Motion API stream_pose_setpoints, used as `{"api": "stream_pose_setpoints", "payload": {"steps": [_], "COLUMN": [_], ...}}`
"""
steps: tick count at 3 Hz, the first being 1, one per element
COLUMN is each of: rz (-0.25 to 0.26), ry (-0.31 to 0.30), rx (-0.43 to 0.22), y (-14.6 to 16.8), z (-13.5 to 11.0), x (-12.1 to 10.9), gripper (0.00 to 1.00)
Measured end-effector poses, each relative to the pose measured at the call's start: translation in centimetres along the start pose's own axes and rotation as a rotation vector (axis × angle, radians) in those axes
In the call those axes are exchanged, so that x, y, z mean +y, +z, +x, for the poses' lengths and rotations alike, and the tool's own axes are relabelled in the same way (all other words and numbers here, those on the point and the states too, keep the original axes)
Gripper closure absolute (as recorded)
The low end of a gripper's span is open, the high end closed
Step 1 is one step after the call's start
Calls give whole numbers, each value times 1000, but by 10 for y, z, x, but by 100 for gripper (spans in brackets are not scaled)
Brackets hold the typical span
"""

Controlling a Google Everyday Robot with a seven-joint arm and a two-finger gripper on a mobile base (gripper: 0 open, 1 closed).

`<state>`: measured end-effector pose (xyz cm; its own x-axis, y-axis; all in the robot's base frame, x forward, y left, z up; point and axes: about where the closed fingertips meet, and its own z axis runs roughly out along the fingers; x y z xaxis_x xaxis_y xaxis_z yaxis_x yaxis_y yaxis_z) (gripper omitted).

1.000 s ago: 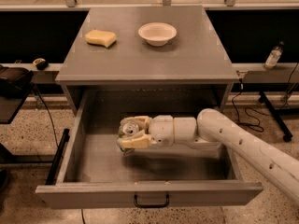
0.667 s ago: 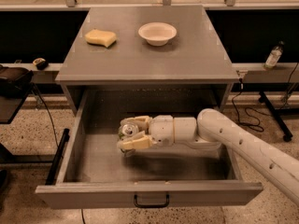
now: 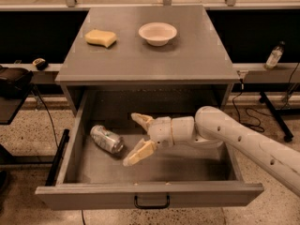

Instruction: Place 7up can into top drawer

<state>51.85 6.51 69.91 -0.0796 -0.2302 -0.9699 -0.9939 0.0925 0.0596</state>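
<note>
A moment ago the end effector [image 3: 131, 140] was clamped around the 7up can [image 3: 107, 138]. Now its two fingers are spread wide apart and hold nothing. The can has left them and lies on its side on the floor of the top drawer [image 3: 187, 167], just left of the fingertips. It is tilted, with its shiny end towards the drawer front. The can sits further left than where it was held. The arm [image 3: 253, 144] has barely shifted and reaches in from the right, over the drawer's right wall.

The drawer is pulled fully out. The can rests in its left half, a little off the left wall and clear of both the front panel and the back. Bare grey floor lies open in front of the end effector and along the whole right half under the arm. The small black handle [image 3: 151, 202] sits at the centre of the front panel.

The drawer holds only the can and the end effector. On the table [image 3: 140, 60] above, a yellow sponge [image 3: 100, 37] lies at the back left. A white bowl [image 3: 157, 33] stands near the back centre, well apart from the sponge, and both are set back from the table's front edge. A clear plastic bottle [image 3: 274, 55] stands on a ledge at the far right.
</note>
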Motion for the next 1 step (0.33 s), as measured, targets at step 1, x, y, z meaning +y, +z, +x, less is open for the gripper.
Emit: {"api": "stream_pose_setpoints", "payload": {"steps": [1], "rz": [0], "ry": [0], "rx": [0], "y": [0], "z": [0], "x": [0], "gripper": [0]}}
